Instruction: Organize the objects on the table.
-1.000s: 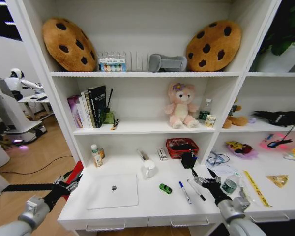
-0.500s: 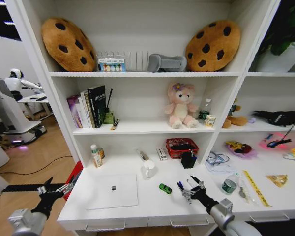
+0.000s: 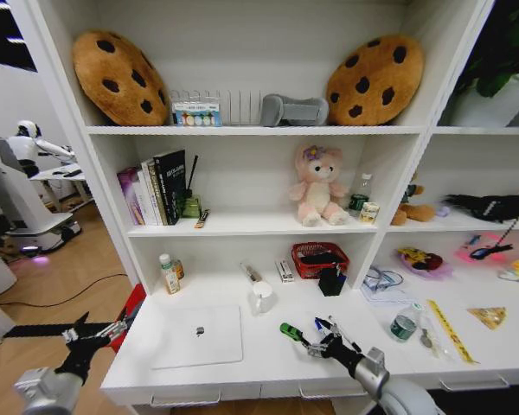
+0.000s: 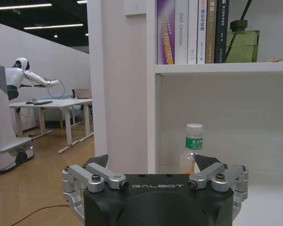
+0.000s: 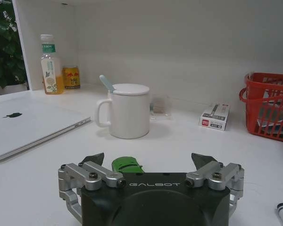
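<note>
Our right gripper [image 3: 316, 336] hovers low over the white bench [image 3: 268, 359], its jaws spread wide and holding nothing. It sits just beside the small green toy car [image 3: 291, 331], which rests on the bench surface ahead of the fingertips; from the right wrist camera the car [image 5: 126, 165] lies between the two open fingers, nearer one side than the other, and we cannot tell whether either finger touches it. The silver laptop [image 3: 198, 335] lies closed and flat on the bench towards our left, well apart from the car. A white mug [image 5: 127, 110] with a lid stands behind the car, between the laptop [image 5: 30, 125] and a red basket [image 5: 270, 110]. One white marker pen [image 3: 322, 326] with a blue cap lies partly under our right gripper. Our left gripper [image 3: 93, 332] hangs off the left end of the bench, over the wooden floor, jaws apart and empty.
</note>
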You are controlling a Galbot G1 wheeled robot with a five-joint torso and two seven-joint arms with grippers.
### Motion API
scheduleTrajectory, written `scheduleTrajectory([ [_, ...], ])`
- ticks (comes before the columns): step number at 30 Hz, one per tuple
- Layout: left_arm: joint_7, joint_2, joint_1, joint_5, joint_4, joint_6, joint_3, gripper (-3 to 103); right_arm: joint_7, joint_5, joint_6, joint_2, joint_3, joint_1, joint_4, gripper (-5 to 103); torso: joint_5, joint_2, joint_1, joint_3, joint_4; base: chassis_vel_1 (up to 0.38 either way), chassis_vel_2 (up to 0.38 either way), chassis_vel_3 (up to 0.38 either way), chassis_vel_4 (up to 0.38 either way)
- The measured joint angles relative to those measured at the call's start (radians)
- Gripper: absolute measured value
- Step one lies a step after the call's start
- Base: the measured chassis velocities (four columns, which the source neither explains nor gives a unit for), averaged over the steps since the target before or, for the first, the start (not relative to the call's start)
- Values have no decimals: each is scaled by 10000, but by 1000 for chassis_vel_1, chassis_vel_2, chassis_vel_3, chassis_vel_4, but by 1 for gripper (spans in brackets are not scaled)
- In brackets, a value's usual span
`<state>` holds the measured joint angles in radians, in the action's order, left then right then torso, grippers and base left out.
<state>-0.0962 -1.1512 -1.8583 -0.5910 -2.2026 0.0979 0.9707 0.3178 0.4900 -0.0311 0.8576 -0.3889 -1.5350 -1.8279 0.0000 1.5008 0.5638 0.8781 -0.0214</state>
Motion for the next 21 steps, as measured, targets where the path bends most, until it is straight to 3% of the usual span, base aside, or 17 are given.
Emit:
scheduleTrajectory([
  [21,-17,-290,77,81,-33,9,-177,100,-178,-122,-62,-39,1436,1072,1090,100,0,0,-1,0,0,0,0,0,0],
])
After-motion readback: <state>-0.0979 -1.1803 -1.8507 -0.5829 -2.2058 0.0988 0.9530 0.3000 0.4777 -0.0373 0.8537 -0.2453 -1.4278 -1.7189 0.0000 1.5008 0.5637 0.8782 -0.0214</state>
